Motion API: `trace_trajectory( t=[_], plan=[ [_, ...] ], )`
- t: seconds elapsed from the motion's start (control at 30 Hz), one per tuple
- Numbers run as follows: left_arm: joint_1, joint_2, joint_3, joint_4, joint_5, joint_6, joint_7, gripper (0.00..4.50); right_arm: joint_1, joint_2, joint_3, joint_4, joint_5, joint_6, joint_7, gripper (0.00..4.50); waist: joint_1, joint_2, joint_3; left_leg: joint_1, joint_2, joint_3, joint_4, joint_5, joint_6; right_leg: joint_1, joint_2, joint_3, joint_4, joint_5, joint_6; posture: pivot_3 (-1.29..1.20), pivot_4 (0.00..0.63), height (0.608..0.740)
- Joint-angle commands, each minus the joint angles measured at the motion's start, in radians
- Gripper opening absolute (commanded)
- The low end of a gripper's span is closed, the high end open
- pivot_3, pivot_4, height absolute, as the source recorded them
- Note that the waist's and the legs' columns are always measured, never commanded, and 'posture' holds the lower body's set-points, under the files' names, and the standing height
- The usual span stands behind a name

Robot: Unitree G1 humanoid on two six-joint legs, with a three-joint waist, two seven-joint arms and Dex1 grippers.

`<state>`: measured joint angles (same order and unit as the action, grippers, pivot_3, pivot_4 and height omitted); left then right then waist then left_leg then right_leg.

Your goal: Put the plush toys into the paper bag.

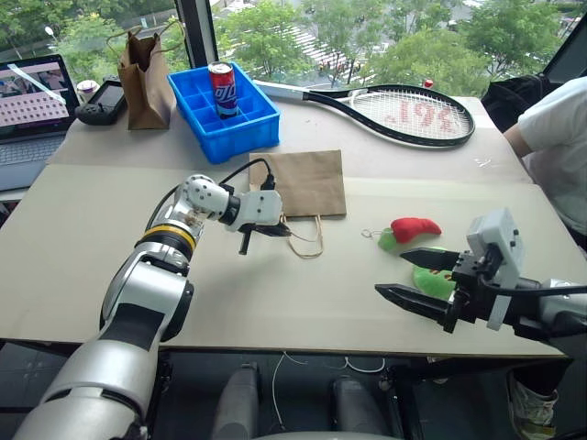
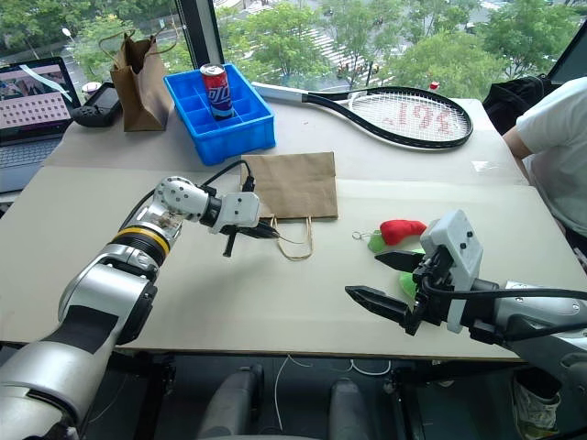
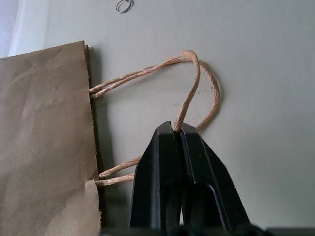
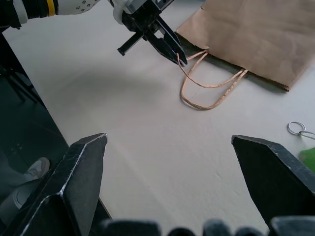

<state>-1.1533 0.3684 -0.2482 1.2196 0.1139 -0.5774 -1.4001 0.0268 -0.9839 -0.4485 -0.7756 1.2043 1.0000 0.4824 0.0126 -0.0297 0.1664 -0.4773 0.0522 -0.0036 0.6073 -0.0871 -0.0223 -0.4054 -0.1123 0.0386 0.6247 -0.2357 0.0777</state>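
Observation:
The paper bag [image 1: 310, 181] lies flat on the table with its twisted loop handles [image 1: 307, 240] toward me. My left gripper [image 1: 284, 231] is shut on one handle loop [image 3: 193, 83], seen close up in the left wrist view. To the right lies the red chili plush toy [image 1: 415, 227] with its green stem. The lime-green plush toy [image 1: 431, 280] sits just nearer me, partly hidden behind my right gripper [image 1: 393, 273]. That gripper hovers open and empty above the table, pointing left.
A narrower, darker paper bag [image 1: 145, 81] stands upright at the back left beside a laptop [image 1: 32, 101]. A blue bin [image 1: 234, 133] holds a can [image 1: 222, 89]. A tennis racket [image 1: 404, 112] lies at the back. A person [image 1: 559, 147] sits at the right edge.

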Motion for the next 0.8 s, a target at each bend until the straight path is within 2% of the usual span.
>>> trace_trajectory(
  t=[0.03, 0.23, 0.3, 0.33, 0.37, 0.5, 0.57, 0.6, 0.7, 0.8],
  plan=[
    [-0.039, -0.009, 0.070, -0.114, -0.117, 0.120, -0.138, 0.10, 0.000, -0.004, 0.007, -0.017, -0.004, -0.025, 0.002, 4.50, 0.000, 0.000, 0.000, 0.000, 0.000, 0.000, 0.000, 0.000, 0.000, 0.000, 0.000, 0.000, 0.000, 0.000, 0.000, 0.00, 0.150, 0.740],
    [0.054, 0.008, 0.107, -0.435, -0.237, 0.458, -0.202, 0.10, 0.004, 0.026, 0.077, -0.020, -0.053, -0.035, -0.025, 4.50, -0.003, 0.000, 0.000, 0.000, 0.000, 0.000, 0.000, 0.000, 0.000, 0.000, 0.000, 0.001, 0.001, 0.000, 0.000, 0.00, 0.150, 0.740],
    [0.098, 0.021, 0.108, -0.578, -0.261, 0.598, -0.169, 0.00, -0.005, 0.059, 0.119, -0.015, -0.088, -0.044, -0.056, 3.97, -0.007, 0.000, 0.000, 0.001, 0.000, 0.000, 0.000, 0.000, 0.000, 0.000, 0.000, 0.001, 0.001, 0.000, 0.000, 0.00, 0.150, 0.740],
    [0.124, 0.026, 0.111, -0.672, -0.293, 0.701, -0.155, 0.00, -0.014, 0.087, 0.157, -0.012, -0.115, -0.053, -0.076, 3.85, -0.009, 0.000, 0.000, 0.001, 0.000, 0.000, 0.000, 0.000, 0.000, 0.000, 0.000, 0.001, 0.002, 0.000, 0.000, 0.00, 0.150, 0.740],
    [0.143, 0.031, 0.114, -0.744, -0.317, 0.779, -0.143, 0.00, -0.022, 0.108, 0.184, -0.011, -0.135, -0.059, -0.088, 3.41, -0.012, 0.000, 0.000, 0.001, 0.000, -0.001, 0.000, 0.000, 0.000, 0.000, 0.001, 0.001, 0.002, 0.000, 0.000, 0.00, 0.150, 0.740],
    [0.206, 0.036, 0.128, -1.017, -0.424, 1.066, -0.057, 0.00, -0.078, 0.290, 0.346, 0.067, -0.298, -0.154, -0.156, 2.19, -0.022, 0.001, 0.000, 0.001, 0.001, -0.003, 0.001, 0.000, 0.000, 0.000, 0.003, 0.001, 0.003, -0.001, 0.001, 0.00, 0.150, 0.740],
    [0.209, 0.042, 0.141, -1.074, -0.444, 1.152, 0.005, 0.00, -0.119, 0.396, 0.421, 0.132, -0.373, -0.206, -0.184, 1.43, -0.025, 0.001, 0.000, 0.001, 0.001, -0.003, 0.001, 0.000, 0.000, 0.000, 0.003, 0.002, 0.004, -0.002, 0.002, 0.00, 0.150, 0.740],
    [0.209, 0.045, 0.144, -1.093, -0.450, 1.182, 0.030, 0.00, -0.134, 0.436, 0.445, 0.157, -0.402, -0.225, -0.193, 1.18, -0.025, 0.001, 0.000, 0.001, 0.001, -0.003, 0.001, 0.000, 0.000, 0.000, 0.004, 0.002, 0.004, -0.002, 0.003, 0.00, 0.150, 0.740],
    [0.214, 0.055, 0.145, -1.130, -0.467, 1.248, 0.091, 0.00, -0.196, 0.519, 0.517, 0.234, -0.494, -0.268, -0.198, 0.09, -0.025, 0.002, 0.000, 0.002, 0.001, -0.003, 0.001, 0.000, 0.000, 0.000, 0.004, 0.002, 0.004, -0.003, 0.005, 0.00, 0.150, 0.740],
    [0.223, 0.059, 0.151, -1.152, -0.490, 1.299, 0.136, 0.00, -0.253, 0.576, 0.558, 0.320, -0.576, -0.315, -0.200, 0.03, -0.028, 0.002, 0.000, 0.002, 0.001, -0.003, 0.000, 0.000, 0.001, 0.000, 0.004, 0.003, 0.005, -0.003, 0.004, 0.00, 0.150, 0.740]
  ],
)
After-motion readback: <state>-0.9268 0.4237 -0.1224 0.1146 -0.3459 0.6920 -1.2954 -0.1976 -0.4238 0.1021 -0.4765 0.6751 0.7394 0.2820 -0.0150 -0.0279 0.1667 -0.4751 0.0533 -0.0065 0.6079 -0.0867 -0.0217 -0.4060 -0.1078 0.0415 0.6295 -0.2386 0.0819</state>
